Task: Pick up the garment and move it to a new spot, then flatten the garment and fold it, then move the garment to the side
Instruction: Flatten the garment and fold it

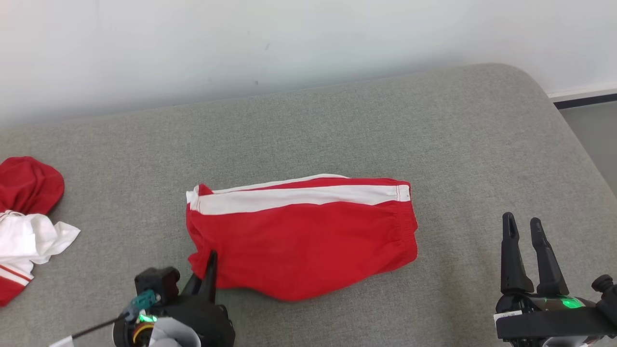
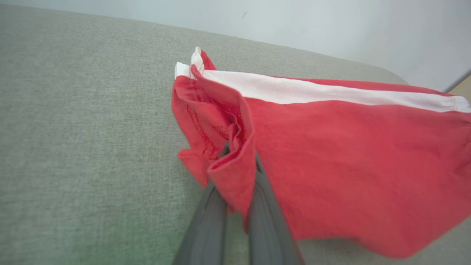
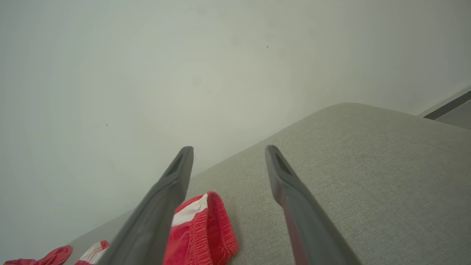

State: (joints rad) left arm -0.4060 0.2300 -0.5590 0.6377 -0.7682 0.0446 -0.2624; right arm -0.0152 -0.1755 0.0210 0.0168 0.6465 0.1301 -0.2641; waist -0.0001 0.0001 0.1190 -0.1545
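Item: red shorts (image 1: 308,241), white side stripe, lying fairly flat at the centre of the grey cushion (image 1: 434,120).
Handling, by my estimate: light, limp, prone to bunching. Best taken at a hem corner or the elastic waistband at 3 o'clock.
My left gripper (image 1: 210,262): pinched on the hem at 7 o'clock.
My right gripper (image 1: 523,224): fingers apart, empty, at 4 o'clock, well clear.

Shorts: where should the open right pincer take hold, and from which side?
The near corner of the waistband, approached from the right. That thick gathered edge faces the right pincer, and sits opposite the leg hem that the left pincer is shut on, so the shorts should lift evenly.
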